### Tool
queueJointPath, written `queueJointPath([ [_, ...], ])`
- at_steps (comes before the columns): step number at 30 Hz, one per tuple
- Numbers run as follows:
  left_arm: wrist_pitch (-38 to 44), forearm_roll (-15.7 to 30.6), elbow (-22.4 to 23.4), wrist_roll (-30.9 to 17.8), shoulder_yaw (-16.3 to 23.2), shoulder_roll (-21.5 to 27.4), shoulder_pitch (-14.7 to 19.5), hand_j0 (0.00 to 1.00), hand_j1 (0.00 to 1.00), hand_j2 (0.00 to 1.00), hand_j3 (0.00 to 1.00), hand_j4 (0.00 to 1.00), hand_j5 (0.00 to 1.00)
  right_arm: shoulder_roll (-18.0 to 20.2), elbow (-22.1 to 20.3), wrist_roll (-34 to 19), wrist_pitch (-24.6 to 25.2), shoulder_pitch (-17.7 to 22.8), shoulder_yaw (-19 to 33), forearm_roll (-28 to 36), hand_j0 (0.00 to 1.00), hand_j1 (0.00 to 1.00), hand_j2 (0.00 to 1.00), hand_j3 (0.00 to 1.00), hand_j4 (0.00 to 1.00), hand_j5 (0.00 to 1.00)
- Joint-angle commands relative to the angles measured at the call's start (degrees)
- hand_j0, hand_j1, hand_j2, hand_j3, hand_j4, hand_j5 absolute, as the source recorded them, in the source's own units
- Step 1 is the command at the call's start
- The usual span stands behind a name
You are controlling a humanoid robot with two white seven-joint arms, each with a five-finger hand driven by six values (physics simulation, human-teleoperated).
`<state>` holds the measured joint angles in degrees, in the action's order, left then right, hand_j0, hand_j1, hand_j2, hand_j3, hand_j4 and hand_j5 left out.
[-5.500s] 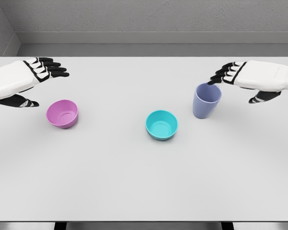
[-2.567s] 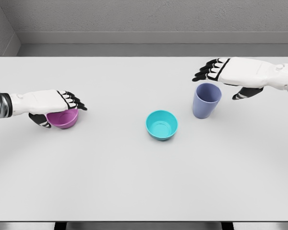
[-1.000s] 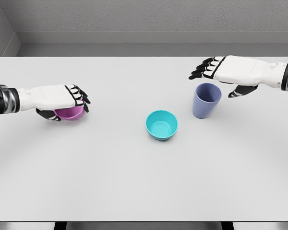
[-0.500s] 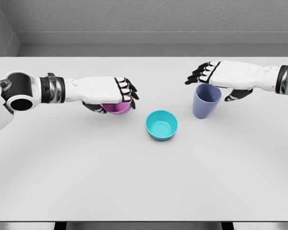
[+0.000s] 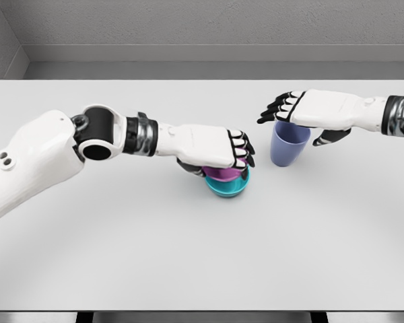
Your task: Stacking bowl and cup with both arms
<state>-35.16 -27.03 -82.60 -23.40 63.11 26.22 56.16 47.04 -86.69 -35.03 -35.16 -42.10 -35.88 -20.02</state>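
Purple bowl (image 5: 220, 173), clamped in left hand (image 5: 215, 149), just carried from worktop's left onto teal bowl (image 5: 226, 188); release pending, right hand (image 5: 303, 110) spread over cup (image 5: 289, 143).

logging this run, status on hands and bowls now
Left hand shut on purple bowl, over teal bowl. Right hand open above blue cup. Nothing in the way.

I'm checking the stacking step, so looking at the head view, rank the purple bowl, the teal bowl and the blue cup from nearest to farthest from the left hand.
1. Purple bowl: gripped under the left hand.
2. Teal bowl: just below the purple one, table center.
3. Blue cup: farthest, off to the right, under the right hand.
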Motion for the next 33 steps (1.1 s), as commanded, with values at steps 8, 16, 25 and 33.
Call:
queueJointPath([
  [8, 0.16, 0.40, 3.76, 0.10, 2.19, -2.49, 0.35, 0.68, 0.68, 0.68, 0.68, 0.68, 0.68, -0.55, 1.26, 0.03, 0.16, 0.00, 0.02, 0.16, 1.00, 1.00, 1.00, 1.00, 1.00, 1.00],
  [16, 0.16, 0.49, 3.85, 0.19, 3.16, -2.40, 0.35, 0.72, 0.72, 0.72, 0.72, 0.72, 0.72, -1.16, 1.96, 0.03, 0.16, 0.00, -0.07, -0.02, 1.00, 1.00, 1.00, 1.00, 1.00, 1.00],
  [25, 0.16, 1.10, 3.85, 0.28, 3.07, -2.40, 0.35, 1.00, 1.00, 1.00, 1.00, 1.00, 1.00, -1.95, 2.75, 0.03, 0.16, 0.00, -0.34, -1.07, 1.00, 1.00, 1.00, 1.00, 1.00, 1.00],
  [33, 0.16, 2.42, 3.50, 0.37, 2.98, -1.52, 1.58, 1.00, 1.00, 1.00, 1.00, 1.00, 1.00, -1.95, 2.93, 0.03, 0.16, 0.00, -0.60, -1.07, 1.00, 1.00, 1.00, 1.00, 1.00, 1.00],
])
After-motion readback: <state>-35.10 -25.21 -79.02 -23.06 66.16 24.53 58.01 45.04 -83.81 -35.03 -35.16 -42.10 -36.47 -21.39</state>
